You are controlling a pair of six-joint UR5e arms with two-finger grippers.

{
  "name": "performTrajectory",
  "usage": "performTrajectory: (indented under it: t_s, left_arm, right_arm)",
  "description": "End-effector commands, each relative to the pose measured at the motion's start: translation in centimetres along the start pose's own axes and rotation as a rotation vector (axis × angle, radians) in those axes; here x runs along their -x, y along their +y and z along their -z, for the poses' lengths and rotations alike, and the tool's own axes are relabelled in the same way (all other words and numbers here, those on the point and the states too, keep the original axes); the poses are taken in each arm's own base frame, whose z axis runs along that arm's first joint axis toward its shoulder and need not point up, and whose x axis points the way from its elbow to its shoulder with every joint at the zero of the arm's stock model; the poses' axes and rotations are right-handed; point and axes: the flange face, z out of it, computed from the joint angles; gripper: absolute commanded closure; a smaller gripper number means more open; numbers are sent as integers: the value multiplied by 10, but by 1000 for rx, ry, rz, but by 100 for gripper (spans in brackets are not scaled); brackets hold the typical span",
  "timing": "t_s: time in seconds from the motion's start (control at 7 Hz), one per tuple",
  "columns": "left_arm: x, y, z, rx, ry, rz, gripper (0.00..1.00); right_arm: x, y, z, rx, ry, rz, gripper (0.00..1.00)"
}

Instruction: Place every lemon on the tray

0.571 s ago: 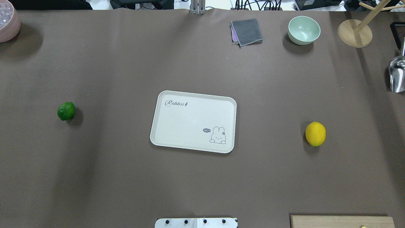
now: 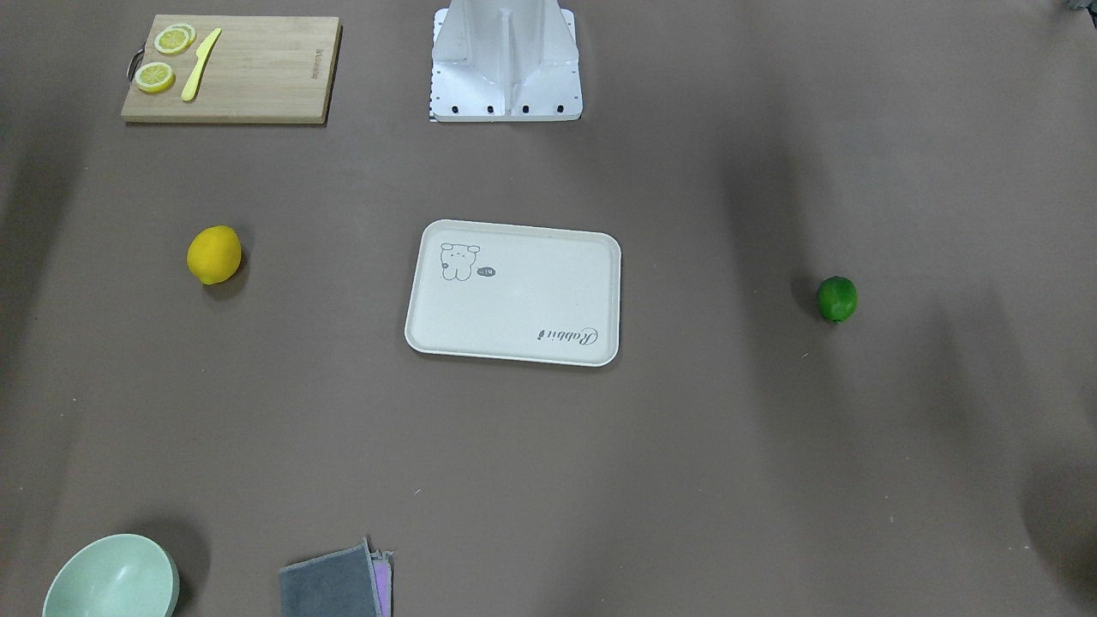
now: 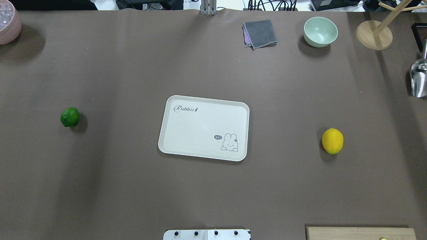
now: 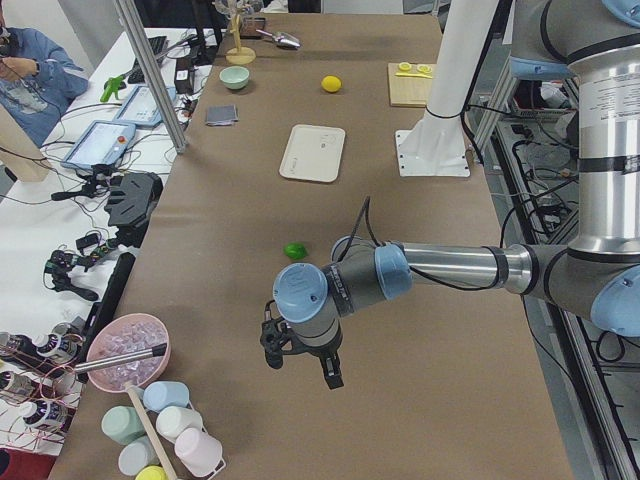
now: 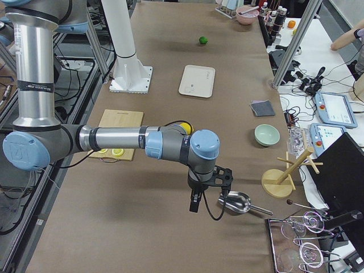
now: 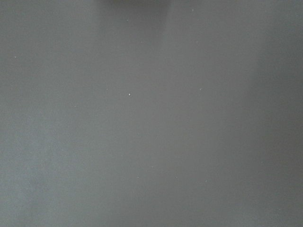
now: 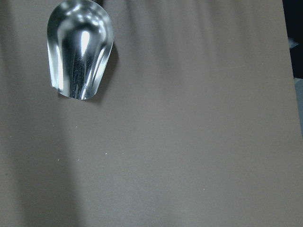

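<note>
Tray (image 3: 200, 130): centre of surface (image 3: 133, 193)
Green lemon (image 3: 70, 117): on surface, well apart from tray, robot's left side
Yellow lemon (image 3: 332, 141): on surface, well apart from tray, right side
Left jaws: above surface towards its left end; wide apart
Right jaws: above surface near scoop (image 7: 80, 49); wide apart too
</note>
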Motion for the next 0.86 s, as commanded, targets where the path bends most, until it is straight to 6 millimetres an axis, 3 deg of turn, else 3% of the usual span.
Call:
performTrajectory:
  t_s: [0.0,0.29,0.43,0.57,0.71]
  left_arm:
    - [-35,-20,5,-11,-13,16,1]
    - [-104,-35,-41,24,26,-27,2]
    - [-158,-43,-53,-7,27,-32,2]
    - [-228,-51,-65,-4,28,34,2]
    - [-307,-60,-63,-2,41,32,2]
  right_arm:
    - [-2,1,-2,3,2,-3,0]
    - [-1,0,-7,11,-28,-5,0]
    - [2,-3,-3,-22,-37,14,0]
    - [9,-3,-2,-23,-103,16,0]
    - [26,-4,-6,-8,-173,33,0]
